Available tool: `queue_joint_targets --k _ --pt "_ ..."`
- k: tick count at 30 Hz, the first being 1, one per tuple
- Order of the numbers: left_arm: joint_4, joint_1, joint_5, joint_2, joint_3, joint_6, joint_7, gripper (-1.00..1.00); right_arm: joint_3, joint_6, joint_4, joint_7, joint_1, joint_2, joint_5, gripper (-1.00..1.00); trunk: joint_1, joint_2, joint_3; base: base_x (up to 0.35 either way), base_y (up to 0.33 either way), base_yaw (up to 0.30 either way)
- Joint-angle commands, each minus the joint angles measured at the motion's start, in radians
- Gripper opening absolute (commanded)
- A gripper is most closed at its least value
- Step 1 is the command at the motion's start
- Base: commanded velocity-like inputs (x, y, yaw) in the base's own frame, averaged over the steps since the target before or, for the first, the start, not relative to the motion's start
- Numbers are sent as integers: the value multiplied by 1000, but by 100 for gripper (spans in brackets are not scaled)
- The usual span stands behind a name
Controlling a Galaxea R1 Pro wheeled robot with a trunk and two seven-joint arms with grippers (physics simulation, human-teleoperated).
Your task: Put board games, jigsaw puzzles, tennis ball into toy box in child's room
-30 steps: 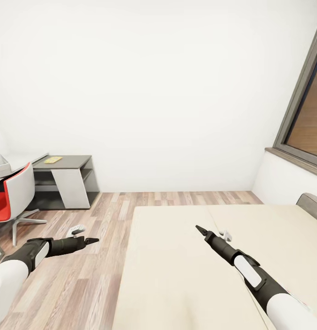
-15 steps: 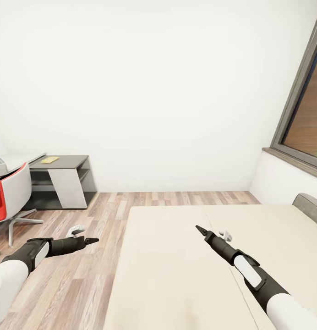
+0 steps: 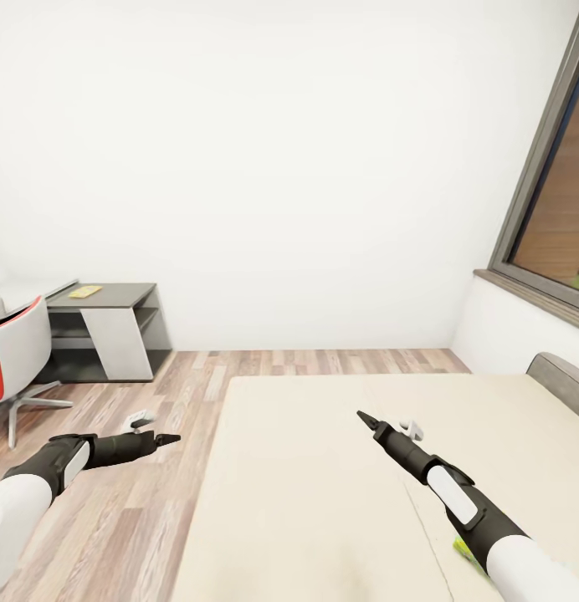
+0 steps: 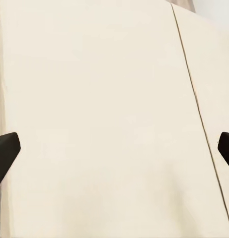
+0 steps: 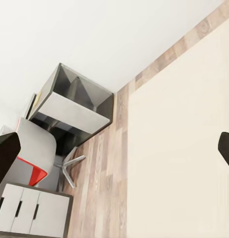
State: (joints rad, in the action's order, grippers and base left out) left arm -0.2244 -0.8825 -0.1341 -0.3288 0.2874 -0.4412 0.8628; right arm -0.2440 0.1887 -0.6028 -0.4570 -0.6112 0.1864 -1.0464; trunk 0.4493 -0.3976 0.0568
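The bed (image 3: 323,468) with its plain beige mattress lies in front of me in the head view. My right gripper (image 3: 362,415) hovers over the mattress, open and empty. My left gripper (image 3: 168,437) hangs over the wood floor just left of the bed, also open and empty. In the left wrist view the open gripper (image 4: 114,148) faces the bare mattress (image 4: 104,99). The right wrist view has its open gripper (image 5: 114,148) spanning the floor and the bed's edge. A yellow-green sliver (image 3: 463,549) lies on the bed beside my right forearm; too little shows to name it. The table's pale edge (image 3: 26,293) is at far left.
A red chair (image 3: 13,351) stands at the left before the table. A lower dark grey cabinet (image 3: 114,297) against the wall carries a flat yellow item (image 3: 85,291). A window (image 3: 557,209) and the grey padded bed frame (image 3: 561,372) are at right.
The whole view has swung to the right, so chair and cabinet sit further left. The yellow-green sliver has come into sight at lower right. Both arms hold the same pose.
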Motion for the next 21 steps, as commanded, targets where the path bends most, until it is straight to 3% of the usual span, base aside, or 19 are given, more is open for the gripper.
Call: queue_joint_targets --k 1,21 --pt "-1 -1 -10 0 9 -7 5 100 -4 3 0 -1 -1 1 -10 100 1 -2 2 0 -260 0" --pt "-1 -1 -10 1 9 -7 6 100 -4 3 0 -1 -1 1 -10 100 1 -2 2 0 -269 0"
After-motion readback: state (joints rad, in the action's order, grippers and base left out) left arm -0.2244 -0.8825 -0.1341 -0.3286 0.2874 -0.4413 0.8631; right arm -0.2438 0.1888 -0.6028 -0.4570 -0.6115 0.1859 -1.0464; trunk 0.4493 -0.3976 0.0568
